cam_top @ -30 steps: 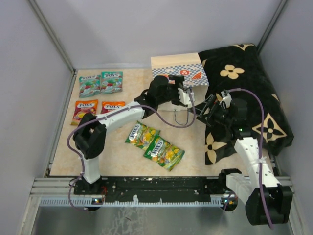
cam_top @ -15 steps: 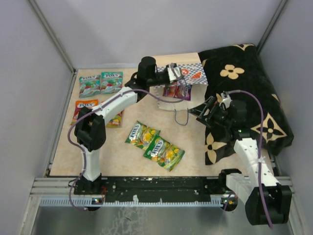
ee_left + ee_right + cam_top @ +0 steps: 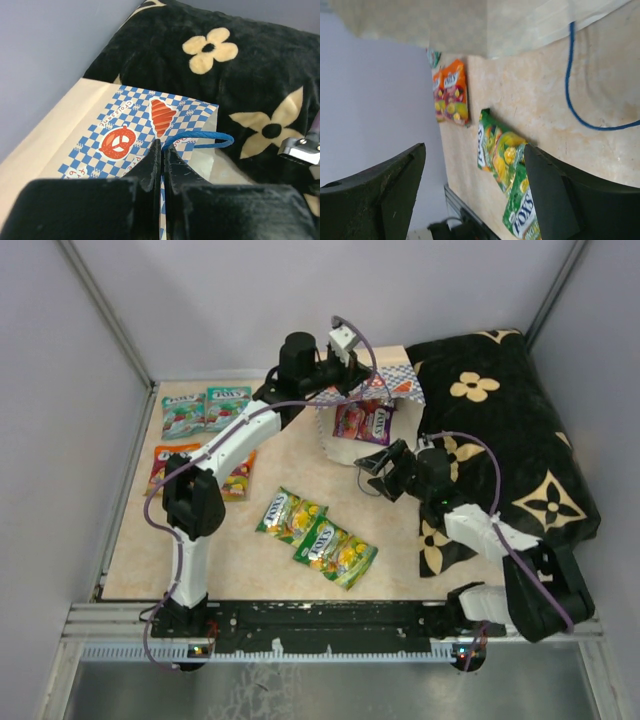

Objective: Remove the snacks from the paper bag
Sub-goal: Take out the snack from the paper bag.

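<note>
Mostly beige tabletop [image 3: 225, 565] w/ snacks [image 3: 322, 541], grey walls [image 3: 250, 300], black cloth [image 3: 510, 440] rt.

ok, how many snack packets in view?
8 packets: two teal far left, two orange nearer, two green mid-table, two purple at the raised paper bag's mouth. More may hide inside.

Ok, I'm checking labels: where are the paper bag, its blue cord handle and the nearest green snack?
paper bag [image 3: 135, 100]: left wrist view, checkered band.
blue cord handle [image 3: 205, 134]: left wrist view, loop's upper strand.
nearest green snack [image 3: 337, 553]: top external view, packet's middle.
</note>
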`<state>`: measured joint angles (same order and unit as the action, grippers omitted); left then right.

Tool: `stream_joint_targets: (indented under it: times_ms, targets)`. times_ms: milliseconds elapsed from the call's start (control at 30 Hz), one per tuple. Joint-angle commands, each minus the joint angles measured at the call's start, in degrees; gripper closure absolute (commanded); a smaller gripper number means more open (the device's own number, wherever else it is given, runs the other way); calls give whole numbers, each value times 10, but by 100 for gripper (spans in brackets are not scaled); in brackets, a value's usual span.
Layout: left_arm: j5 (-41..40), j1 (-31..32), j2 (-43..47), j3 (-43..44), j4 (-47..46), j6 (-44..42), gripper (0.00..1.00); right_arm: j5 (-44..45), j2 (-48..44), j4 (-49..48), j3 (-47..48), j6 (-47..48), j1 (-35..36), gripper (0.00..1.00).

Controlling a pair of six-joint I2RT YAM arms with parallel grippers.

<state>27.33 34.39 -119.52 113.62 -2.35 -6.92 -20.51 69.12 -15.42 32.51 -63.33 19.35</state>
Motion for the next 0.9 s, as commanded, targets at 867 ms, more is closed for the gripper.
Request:
stream_joint_targets:
  times_ms: [867]
  targets:
    - [-68,10,24,-35,17,136,100,365,478,-46,314,-293,31,29]
